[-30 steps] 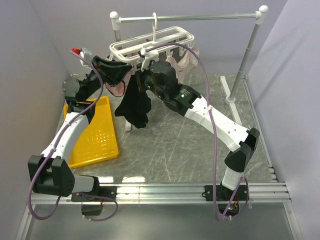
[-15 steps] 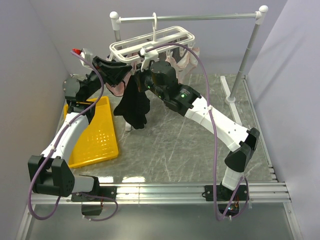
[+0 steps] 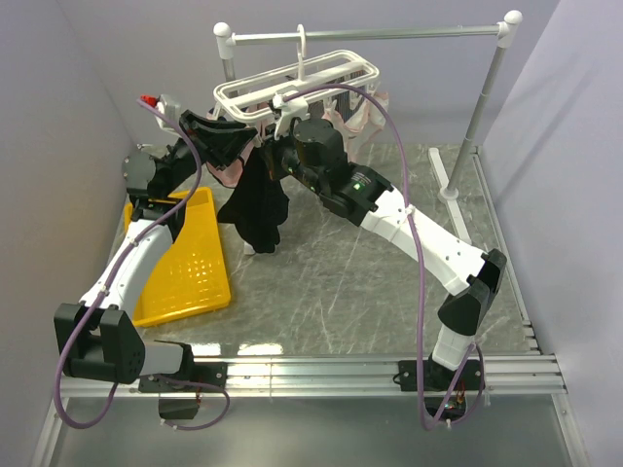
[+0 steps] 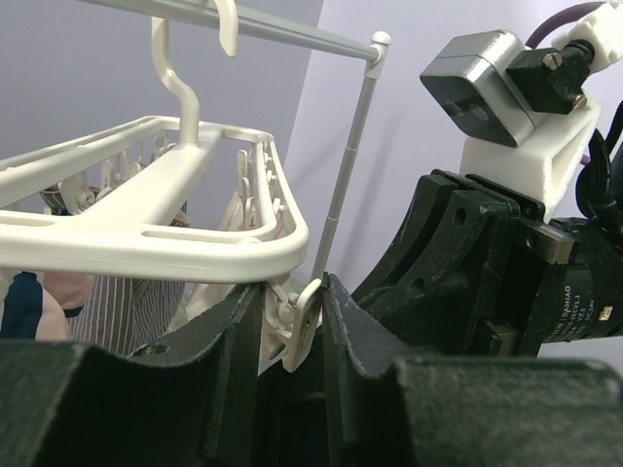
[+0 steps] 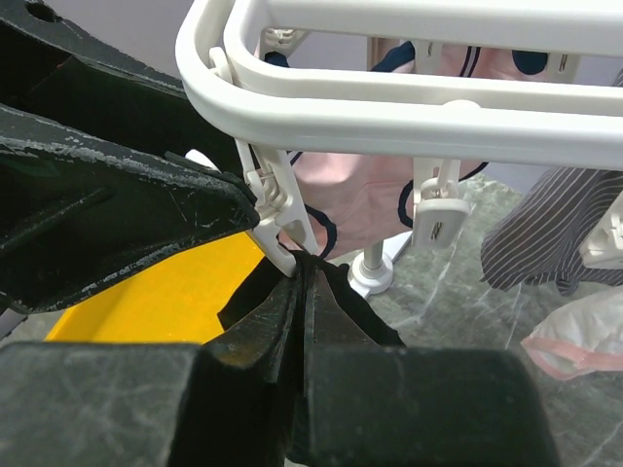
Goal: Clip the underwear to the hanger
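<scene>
Toward the upper left of the overhead view, both arms meet under the near-left corner of the hanger (image 5: 438, 117), which hangs by its hook from the grey rail stand (image 3: 370, 35). The left gripper (image 4: 292, 294) straddles a small white clip (image 4: 304, 329) dangling from that corner. Its two dark fingers press against the clip's sides, squeezing it between them.

The right gripper (image 5: 302, 280) has its fingers pressed tight together on a fold of the underwear (image 3: 255, 209), with the tips just beneath the clip's lower end. The black fabric bunches around those tips (whether it already sits inside the clip's mouth is too hidden to tell). The rest of the garment hangs straight down from the pinch, left of centre in the overhead view, above the marbled table (image 3: 341, 282).

Farther along the hanger, a pale pink dark-trimmed piece (image 5: 360, 195) and a grey striped one (image 5: 555, 224) hang from other clips. A yellow tray (image 3: 185, 272) lies on the table at the left, beside the left arm.
</scene>
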Available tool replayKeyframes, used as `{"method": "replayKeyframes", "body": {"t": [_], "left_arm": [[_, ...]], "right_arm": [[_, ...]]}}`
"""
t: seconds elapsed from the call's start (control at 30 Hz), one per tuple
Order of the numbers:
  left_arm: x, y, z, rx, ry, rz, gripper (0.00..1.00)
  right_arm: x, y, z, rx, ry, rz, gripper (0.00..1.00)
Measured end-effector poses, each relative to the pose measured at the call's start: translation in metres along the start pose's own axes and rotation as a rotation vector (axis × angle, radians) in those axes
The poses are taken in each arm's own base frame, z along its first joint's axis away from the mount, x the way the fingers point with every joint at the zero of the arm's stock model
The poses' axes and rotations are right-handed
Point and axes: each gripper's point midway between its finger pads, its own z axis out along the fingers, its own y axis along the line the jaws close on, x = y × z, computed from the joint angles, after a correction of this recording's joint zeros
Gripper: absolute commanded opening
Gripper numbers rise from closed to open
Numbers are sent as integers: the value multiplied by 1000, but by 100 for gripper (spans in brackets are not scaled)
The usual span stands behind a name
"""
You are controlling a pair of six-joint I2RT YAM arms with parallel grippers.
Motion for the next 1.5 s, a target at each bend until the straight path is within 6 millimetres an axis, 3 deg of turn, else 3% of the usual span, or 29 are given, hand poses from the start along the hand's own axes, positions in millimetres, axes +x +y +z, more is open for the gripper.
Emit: {"method": "replayKeyframes", "body": {"t": [1.5], "left_arm": [[-8,-8,-3,13,-22,16,0]], "right_arm": [[-21,0,-12,-20,-9,-1,0]]}}
